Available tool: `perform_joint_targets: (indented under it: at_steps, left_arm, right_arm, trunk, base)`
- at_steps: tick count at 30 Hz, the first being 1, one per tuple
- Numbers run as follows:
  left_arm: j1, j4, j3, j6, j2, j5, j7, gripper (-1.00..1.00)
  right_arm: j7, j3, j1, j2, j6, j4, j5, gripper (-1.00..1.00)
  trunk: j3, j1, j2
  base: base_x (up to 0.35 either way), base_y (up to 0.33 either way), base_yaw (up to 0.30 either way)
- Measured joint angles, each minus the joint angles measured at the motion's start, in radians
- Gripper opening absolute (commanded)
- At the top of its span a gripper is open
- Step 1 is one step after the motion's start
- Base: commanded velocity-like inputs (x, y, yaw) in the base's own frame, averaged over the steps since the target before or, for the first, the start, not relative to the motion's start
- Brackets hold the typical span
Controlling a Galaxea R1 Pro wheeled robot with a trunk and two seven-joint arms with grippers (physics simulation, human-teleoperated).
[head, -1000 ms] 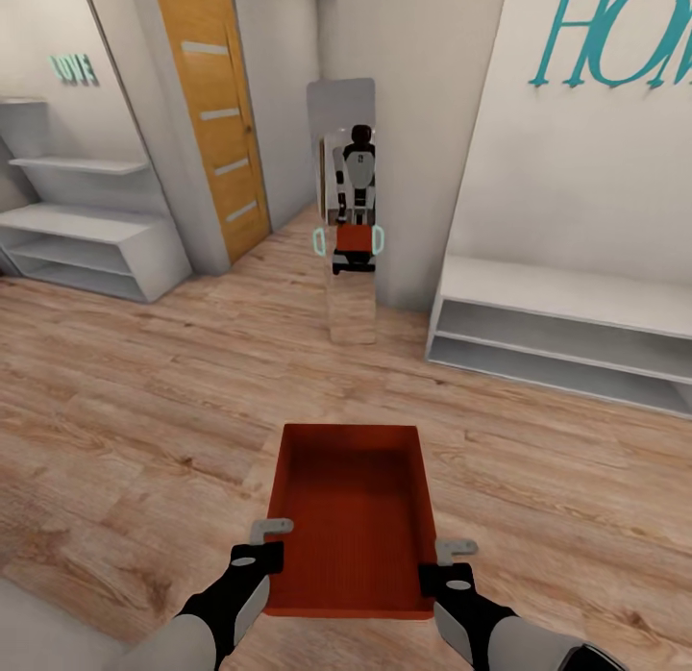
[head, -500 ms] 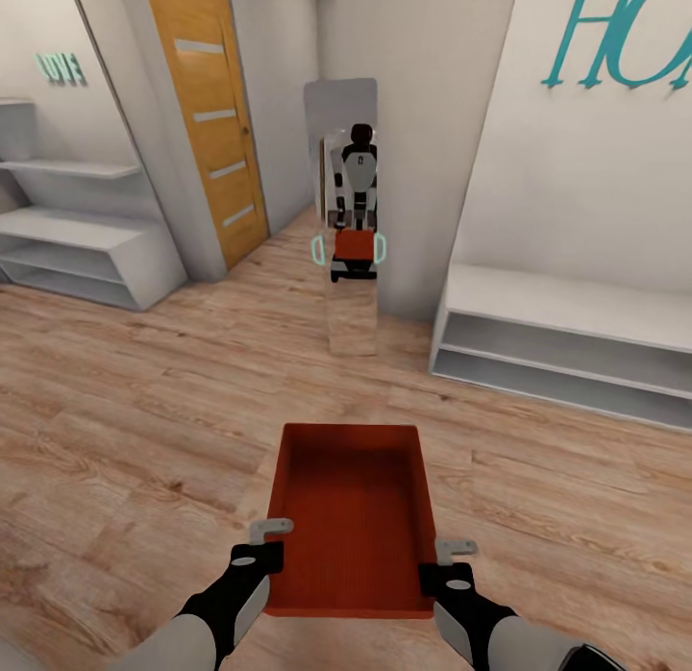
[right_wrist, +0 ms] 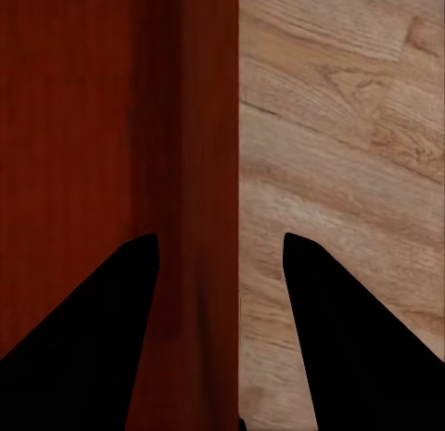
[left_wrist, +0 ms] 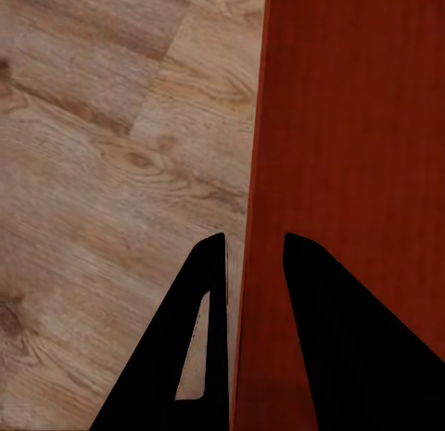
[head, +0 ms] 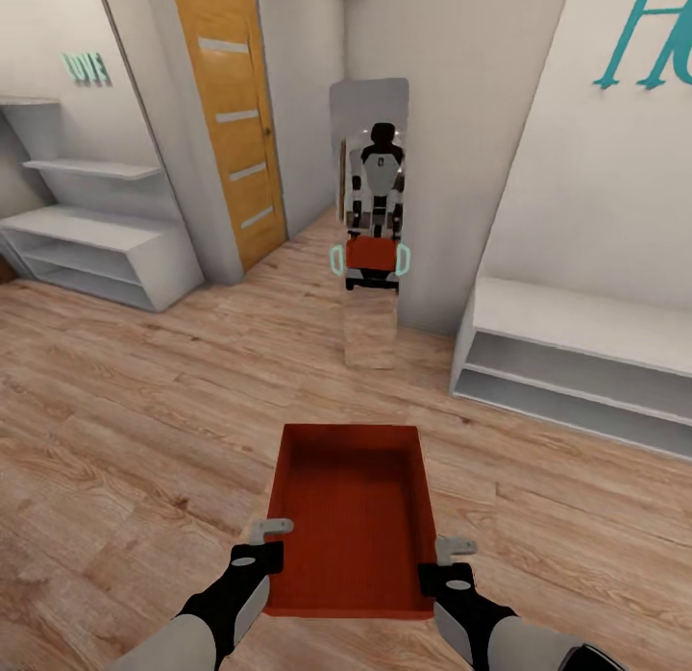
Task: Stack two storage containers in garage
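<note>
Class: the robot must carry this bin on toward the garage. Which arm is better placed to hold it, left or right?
Neither alone. The left gripper straddles the storage container at its left wall, the right gripper at its right wall; both look needed to carry it level.

**Materials & finishes**

Bin (head: 351, 517): orange-red, looks like matt plastic; thin smooth walls, bottom finely ribbed. In the wrist views its wall reads smooth w/ faint streaks.

Left gripper (head: 271, 544) & right gripper (head: 444, 559): black matt bodies, grey metal-looking finger tips; arms w/ light grey smooth shells.

Floor (head: 144, 402): light wood planks, visible grain & knots, low sheen.

Door (head: 234, 123): orange wood, vertical grain, pale frosted strips set in.

Mirror (head: 373, 219): glossy, reflective, frameless.

Shelves (head: 96, 238) and bench (head: 577, 354): white, smooth, matt, painted-looking.

Walls (head: 461, 123): plain matt white; lettering (head: 644, 37) teal, flat finish.
</note>
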Motion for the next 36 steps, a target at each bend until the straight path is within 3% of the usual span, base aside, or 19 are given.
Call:
perform_joint_targets:
  at_steps: [36]
  left_arm:
    - [0.0, -0.001, 0.0, 0.0, 0.0, 0.0, 0.0, -1.0]
  right_arm:
    - [0.0, 0.0, 0.0, 0.0, 0.0, -0.001, 0.0, -1.0]
  trunk:
    - [0.0, 0.0, 0.0]
  base:
    - [0.322, 0.0, 0.27]
